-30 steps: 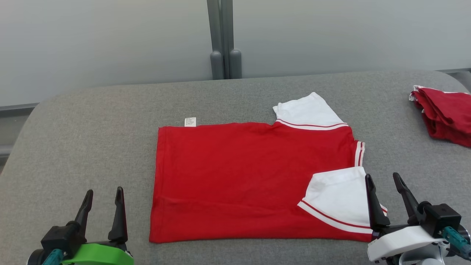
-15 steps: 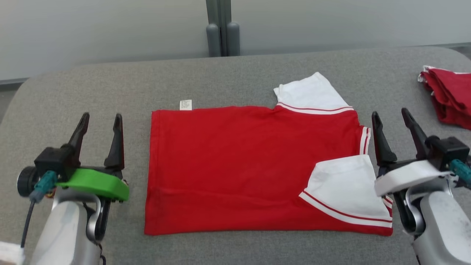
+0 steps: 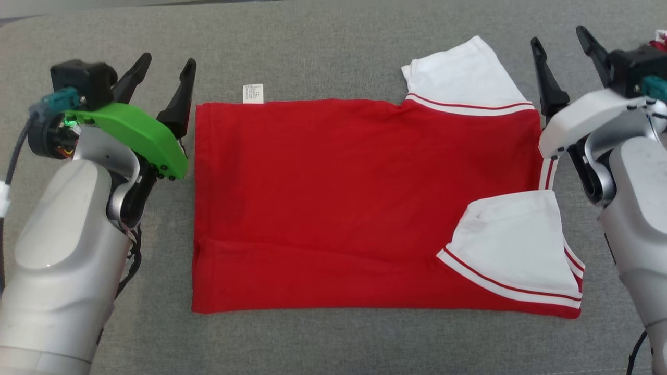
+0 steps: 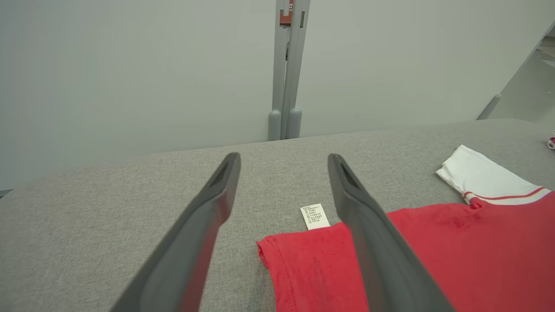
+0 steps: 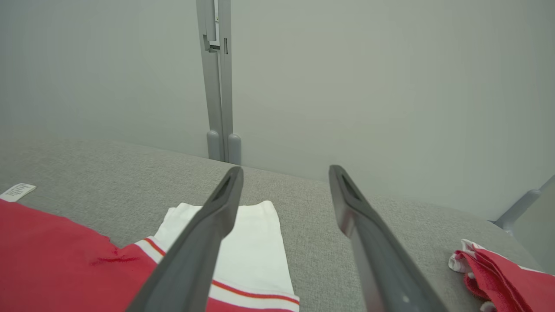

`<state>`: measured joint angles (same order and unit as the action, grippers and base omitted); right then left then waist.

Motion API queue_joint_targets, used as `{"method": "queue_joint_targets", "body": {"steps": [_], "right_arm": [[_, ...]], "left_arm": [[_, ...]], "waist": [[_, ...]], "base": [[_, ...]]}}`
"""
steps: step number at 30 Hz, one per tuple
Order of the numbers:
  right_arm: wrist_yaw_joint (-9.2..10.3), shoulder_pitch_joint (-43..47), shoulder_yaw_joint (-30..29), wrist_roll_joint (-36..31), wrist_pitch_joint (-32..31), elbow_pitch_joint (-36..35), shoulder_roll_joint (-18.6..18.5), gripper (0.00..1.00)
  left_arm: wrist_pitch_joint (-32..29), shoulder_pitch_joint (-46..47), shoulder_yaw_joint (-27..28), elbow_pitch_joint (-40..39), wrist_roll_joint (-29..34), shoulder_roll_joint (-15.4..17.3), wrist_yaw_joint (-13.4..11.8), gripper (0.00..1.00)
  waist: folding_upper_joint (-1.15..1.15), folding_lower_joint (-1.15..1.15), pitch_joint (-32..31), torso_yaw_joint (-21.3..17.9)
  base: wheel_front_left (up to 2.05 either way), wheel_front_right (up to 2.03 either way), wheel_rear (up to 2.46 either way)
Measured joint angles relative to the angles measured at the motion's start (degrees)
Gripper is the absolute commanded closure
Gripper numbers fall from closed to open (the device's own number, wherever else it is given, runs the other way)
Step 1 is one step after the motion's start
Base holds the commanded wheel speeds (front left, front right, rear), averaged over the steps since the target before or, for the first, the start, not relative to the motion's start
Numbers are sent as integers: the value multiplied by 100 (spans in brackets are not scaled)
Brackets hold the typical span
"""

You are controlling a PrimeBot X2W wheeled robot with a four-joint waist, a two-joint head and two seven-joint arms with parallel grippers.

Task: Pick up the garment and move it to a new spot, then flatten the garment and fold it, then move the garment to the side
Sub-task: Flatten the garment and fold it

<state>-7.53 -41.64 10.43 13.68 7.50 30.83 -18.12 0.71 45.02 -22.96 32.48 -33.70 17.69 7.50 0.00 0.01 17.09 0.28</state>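
Lying flat on the grey tabletop (image 3: 333, 344), the red shirt (image 3: 333, 203) sits about centre in the head view, long axis left to right, hem edge at the left. Two white sleeves with striped trim at the right end: far sleeve (image 3: 461, 70) sticks out past the far edge onto the tabletop, near sleeve (image 3: 513, 245) is folded in over the red body. Small white label (image 3: 252, 94) pokes out from the far edge near the left corner. Few light creases, otherwise smooth. Left gripper (image 3: 169, 58) is just beside the shirt's far-left corner, fingers spread wide, nothing between them; left wrist view has its right finger crossing over the red corner, contact with the cloth can't be told. Right gripper (image 3: 557, 35) is just off the far-right corner next to the far sleeve, also wide open and empty; its wrist view puts its left finger over the white sleeve, contact unclear too. Second red bundle (image 5: 498, 268) lies well apart to the right on the tabletop. Pale wall panels with a grey post (image 4: 286, 86) stand behind the far edge.
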Motion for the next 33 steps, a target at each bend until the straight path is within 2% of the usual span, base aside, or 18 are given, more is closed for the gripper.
{"method": "queue_joint_targets", "body": {"steps": [5, 13, 21, 31, 32, 33], "right_arm": [[0, -876, 428, 88, -70, 714, -64, 0], [0, -1678, 978, 307, 156, 1768, -22, 0], [-1, -2045, 1412, 545, 396, 2383, 134, 0], [0, -2362, 1852, 803, 555, 2883, 153, 0], [-1, -2385, 1894, 829, 558, 2933, 155, 0], [0, -2408, 1944, 853, 570, 2986, 154, 0]], "left_arm": [[-882, 585, -453, 458, -853, 189, 1, 0], [-1907, 1022, -1114, 865, -1652, 399, 1, 0], [-1949, 1257, -1446, 1279, -1898, 485, 1, 0], [-1957, 1575, -1703, 1812, -2107, 402, 1, 0], [-1978, 1591, -1725, 1834, -2173, 383, 1, 8], [-1993, 1608, -1760, 1851, -2229, 364, 1, 56]], "waist": [[0, 0, 426, 14], [0, 0, 764, -39], [0, 0, 833, -157], [0, 0, 995, -298], [0, 0, 1000, -295], [0, 0, 1003, -287]], "base": [[0, 0, 0], [0, 0, 0], [0, 0, 0], [0, 0, 0], [0, 0, 0], [0, 0, 0]]}}
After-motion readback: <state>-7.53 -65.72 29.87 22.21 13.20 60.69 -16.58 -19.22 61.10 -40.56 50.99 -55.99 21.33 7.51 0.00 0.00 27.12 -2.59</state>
